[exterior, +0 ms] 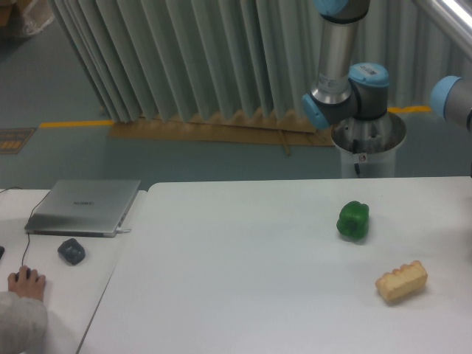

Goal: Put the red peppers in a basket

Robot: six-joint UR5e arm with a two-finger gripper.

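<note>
The red peppers are out of view, and no basket shows in the camera view either. Only the arm's base and lower joints [346,96] appear, standing behind the table at the upper right, with another joint [453,99] at the right edge. The gripper itself lies outside the frame. On the white table [243,280] sit a green bell pepper [353,220] and a tan ridged bread-like block [402,281].
A closed grey laptop [85,206] and a dark mouse-like object [71,251] rest on a side desk at the left. A person's hand [26,282] lies at the lower left. Corrugated grey panels [184,59] stand behind the table.
</note>
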